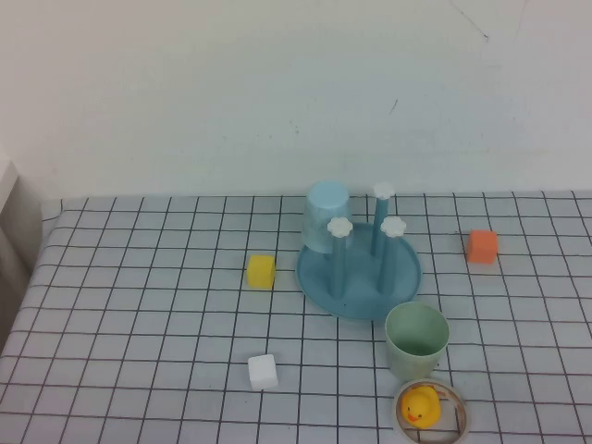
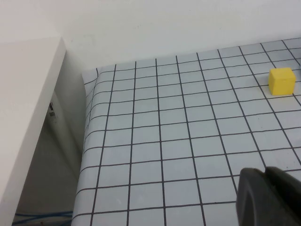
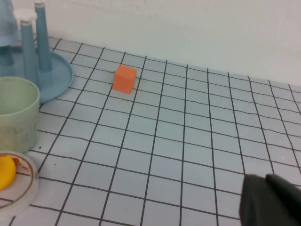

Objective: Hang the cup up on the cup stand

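Your pale mint-green plastic cup [image 1: 417,339] stands upright, mouth up, just beside the blue pegged cup stand [image 1: 359,273], well ahead of the right gripper [image 3: 273,202]. Right gripper and left gripper [image 2: 269,197] sit clenched, empty, well above the desk [image 1: 139,314].

I count two cups: one mint-green cup [image 1: 417,339] standing open end up at about five o'clock of the stand, and one light blue cup [image 1: 326,215] upside down at the stand's eleven o'clock. There is one cup stand [image 1: 359,268], and I can make out three white-topped pegs on it. Three cubes lie on the cloth: one yellow cube [image 1: 261,271] at nine o'clock of the stand, one orange cube [image 1: 482,246] at three o'clock, one white cube [image 1: 263,372] at seven o'clock. One yellow duck [image 1: 421,406] sits in one ring [image 1: 455,427].
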`<state>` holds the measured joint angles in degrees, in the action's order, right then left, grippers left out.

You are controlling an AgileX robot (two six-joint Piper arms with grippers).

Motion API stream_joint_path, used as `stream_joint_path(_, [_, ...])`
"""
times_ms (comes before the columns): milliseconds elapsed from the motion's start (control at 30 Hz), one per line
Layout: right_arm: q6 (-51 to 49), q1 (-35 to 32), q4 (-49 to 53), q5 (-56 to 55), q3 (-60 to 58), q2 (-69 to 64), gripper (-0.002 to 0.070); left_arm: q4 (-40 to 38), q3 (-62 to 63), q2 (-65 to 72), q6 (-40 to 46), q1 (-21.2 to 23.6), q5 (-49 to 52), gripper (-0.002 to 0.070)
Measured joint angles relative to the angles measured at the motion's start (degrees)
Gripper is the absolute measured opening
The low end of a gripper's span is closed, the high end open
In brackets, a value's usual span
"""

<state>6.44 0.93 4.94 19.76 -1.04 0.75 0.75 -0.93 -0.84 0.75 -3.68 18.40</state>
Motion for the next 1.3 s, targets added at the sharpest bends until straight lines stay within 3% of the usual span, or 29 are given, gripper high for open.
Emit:
stream_joint_path(1067, [0.04,0.00,0.72,-0.08,0.00,0.00,-0.0001,1.17,0.00,0.00,0.11,0.00,-0.14,-0.0003])
stream_joint_path(1200, [0.04,0.00,0.85,-3.14,-0.35,0.00,-0.0001,2.19,-0.18,0.00,0.46,0.00,-3.93,-0.0003])
stream_joint_path(1300, [0.04,0.00,0.85,-11.10,-0.59,0.00,-0.0001,2.42,-0.18,0.00,1.57,0.00,-12.70,-0.0003])
